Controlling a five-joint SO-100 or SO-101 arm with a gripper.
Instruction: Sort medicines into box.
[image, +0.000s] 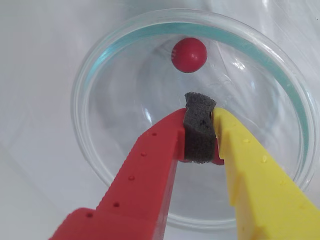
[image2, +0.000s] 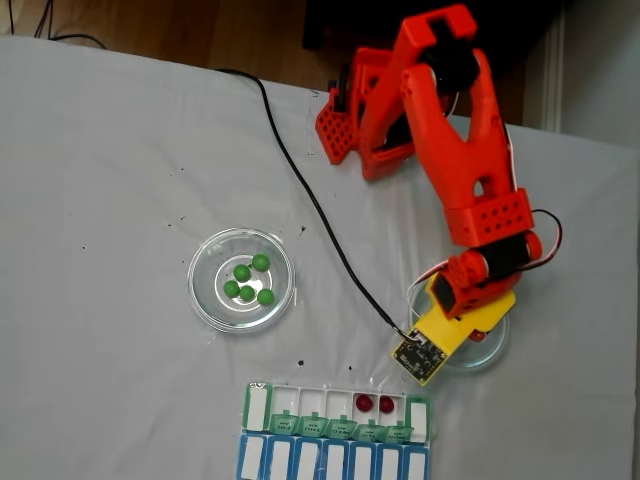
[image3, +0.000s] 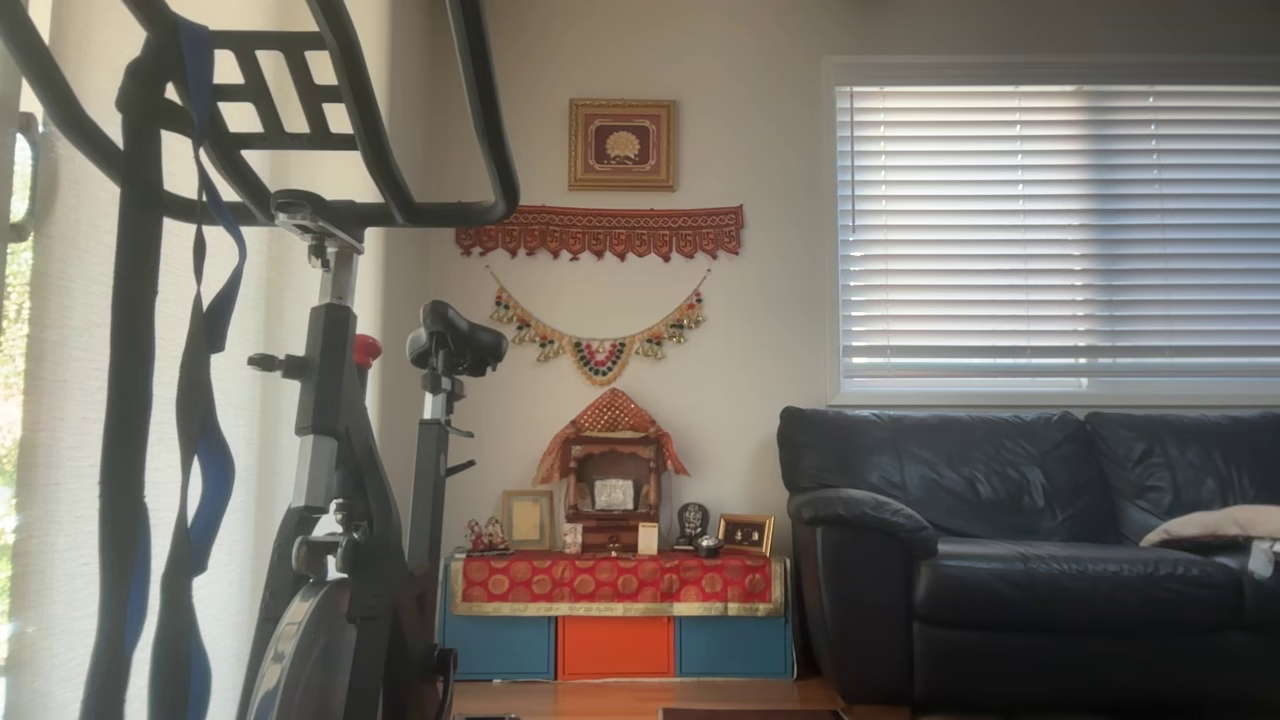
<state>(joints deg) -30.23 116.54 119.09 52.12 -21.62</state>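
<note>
Red and yellow fingers of the gripper (image: 200, 117) pinch tight on grey foam inside a glass dish (image: 90, 150), nothing else held, one red ball (image: 189, 54) loose beyond the tips. Five green balls (image2: 248, 281) sit in the other dish (image2: 205, 300); two red balls (image2: 375, 404) rest in the box (image2: 420, 420).

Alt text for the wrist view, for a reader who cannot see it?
The gripper, one finger red and one yellow, is closed with dark foam pinched between its tips above a round clear glass dish. One red ball lies in the dish beyond the fingertips, on a white surface.
</note>
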